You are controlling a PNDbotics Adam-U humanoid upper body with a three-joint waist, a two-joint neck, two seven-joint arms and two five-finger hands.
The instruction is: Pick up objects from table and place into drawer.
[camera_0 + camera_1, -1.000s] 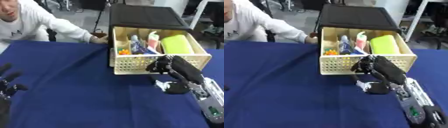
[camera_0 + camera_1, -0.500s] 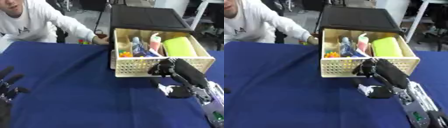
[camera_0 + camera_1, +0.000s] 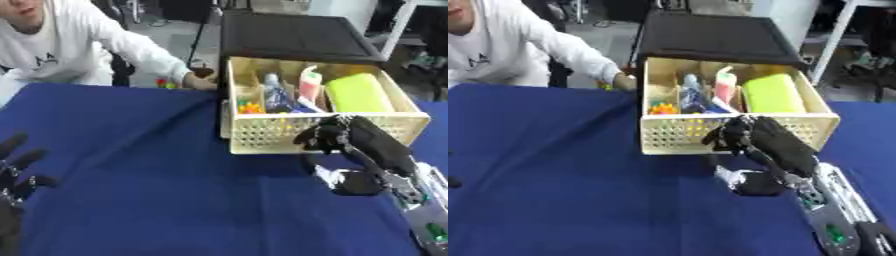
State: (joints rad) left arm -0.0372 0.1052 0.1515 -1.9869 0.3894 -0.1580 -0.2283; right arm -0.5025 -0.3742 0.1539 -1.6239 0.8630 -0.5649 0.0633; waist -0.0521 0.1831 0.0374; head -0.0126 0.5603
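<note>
cream perforated drawer [image 3: 324, 131] stands pulled open on the blue table [image 3: 157, 190], holding a green block [image 3: 357, 93] and bottles. right hand [image 3: 367, 150], fingers curled and empty, touches its front wall. left hand [image 3: 16, 180] rests open at the lower left.

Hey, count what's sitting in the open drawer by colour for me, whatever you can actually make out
Lime green block: 1
Pink and white packet: 1
Blue bottle: 1
Orange and yellow cluster: 1, the pieces are too small to separate
Total: 4

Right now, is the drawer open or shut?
Open. The drawer sticks out from under the black cabinet, and you can see the yellow-green thing and bottles inside. The right hand is at its front.
</note>
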